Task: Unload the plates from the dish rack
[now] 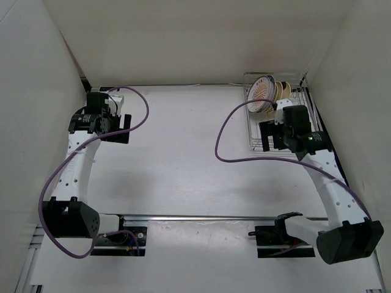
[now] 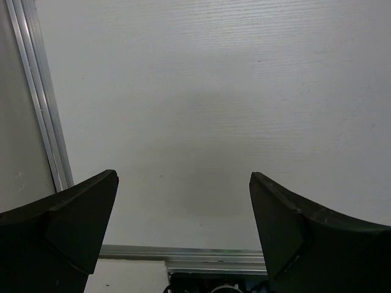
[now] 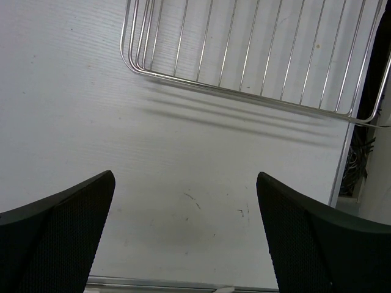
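Observation:
The dish rack stands at the table's far right corner. Plates stand on edge at its far end: a white plate with an orange pattern in front and cream plates behind it. My right gripper hangs open over the rack's near end, with nothing between its fingers. In the right wrist view only the bare wire end of the dish rack shows above my open right gripper; no plates show there. My left gripper is open and empty at the far left, and the left wrist view shows bare table under this open left gripper.
White walls close in the table on the left, back and right. A metal rail runs along the near edge between the arm bases. A purple cable loops out from the right arm. Another rail lines the left wall.

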